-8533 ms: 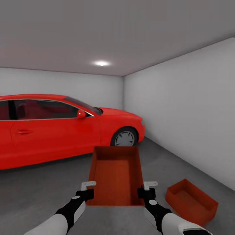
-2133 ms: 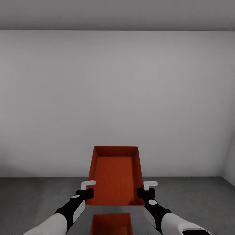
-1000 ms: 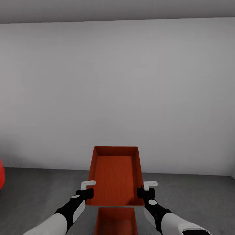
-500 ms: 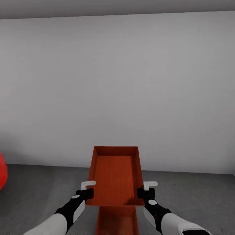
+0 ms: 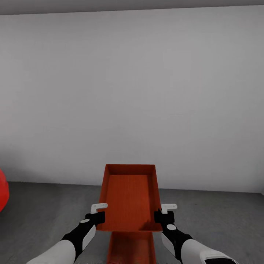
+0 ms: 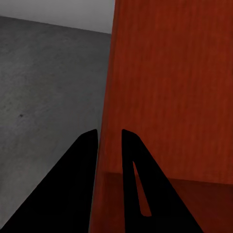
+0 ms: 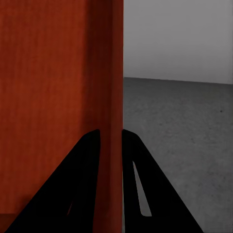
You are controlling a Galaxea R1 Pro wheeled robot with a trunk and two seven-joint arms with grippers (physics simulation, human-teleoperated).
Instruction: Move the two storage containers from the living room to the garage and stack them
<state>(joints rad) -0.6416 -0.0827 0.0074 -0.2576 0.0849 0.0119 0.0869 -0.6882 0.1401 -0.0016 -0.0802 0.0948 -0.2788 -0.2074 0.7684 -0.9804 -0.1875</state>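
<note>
A: Head view first — what do the arms carry?
B: An open orange-red rectangular plastic bin, held level between the left pincer and the right pincer. A second identical orange-red bin sits on the rough dark grey floor directly below the pincers, and a pale grey wall stands beyond them.
A: Anything out past the left pincer?
B: A curved sliver of red car body.
A: Left wrist view?
B: The left pincer is clamped on the bin's thin side wall, one black finger outside it, one inside.
A: Right wrist view?
B: The right pincer pinches the opposite wall likewise, grey floor alongside.
</note>
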